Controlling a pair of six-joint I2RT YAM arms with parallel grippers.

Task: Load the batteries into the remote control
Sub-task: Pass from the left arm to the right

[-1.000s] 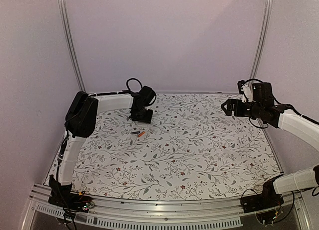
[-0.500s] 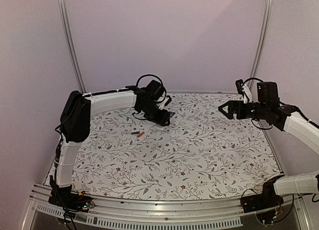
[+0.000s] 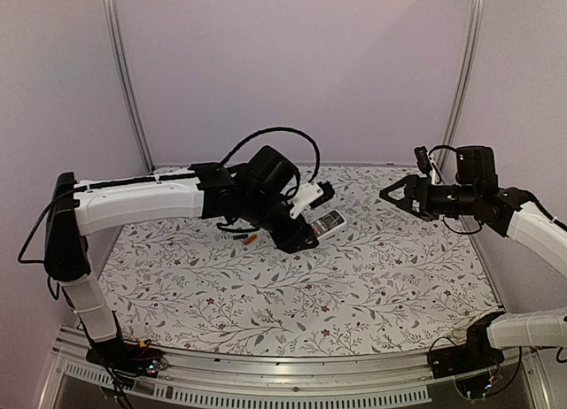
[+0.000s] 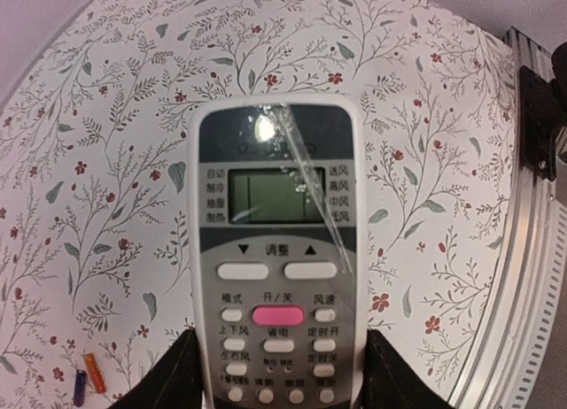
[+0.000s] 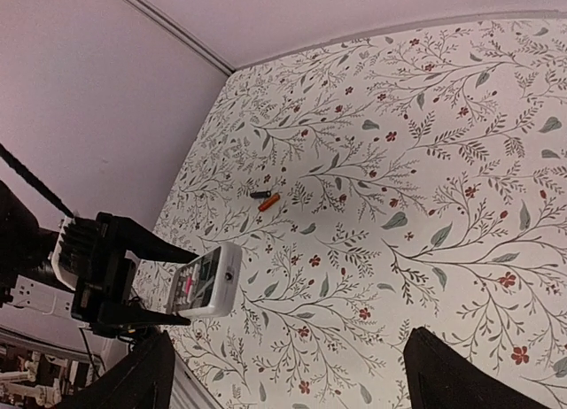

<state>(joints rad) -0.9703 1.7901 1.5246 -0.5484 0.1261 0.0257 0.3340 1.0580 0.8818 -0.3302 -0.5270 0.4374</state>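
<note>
Starting at the near edge, you have a ribbed aluminium rail (image 3: pixel 292 378) carrying both arm bases. Beyond it lies a white counter (image 3: pixel 354 289) printed with grey leaves and small red flowers.

Your white left arm (image 3: pixel 142 201) reaches from its corner across to the middle of the counter. The left hand (image 4: pixel 279 334) is closed partway onto the lower end of the slim rectangular remote control (image 4: pixel 275 205), with one dark finger pressed against each long side. The remote is held up off the counter with its buttoned face turned to the wrist camera. It has a white casing, a dark panel around a pale green display, white keys and one pink key. A strip of clear film (image 4: pixel 306 188) runs at a slant across the display.

Just left of that hand, the two batteries lie on the counter. The short orange battery (image 3: pixel 251 239) and the short dark battery (image 3: pixel 237 236) are close together, but you cannot tell whether they touch.

Further back on the right, your white right arm (image 3: pixel 532 223) holds the right hand (image 5: pixel 290 332) above the counter, well apart from the remote. Its fingers are spread wide with nothing between them.

Behind everything stands a plain pale lilac wall (image 3: pixel 292 73).
</note>
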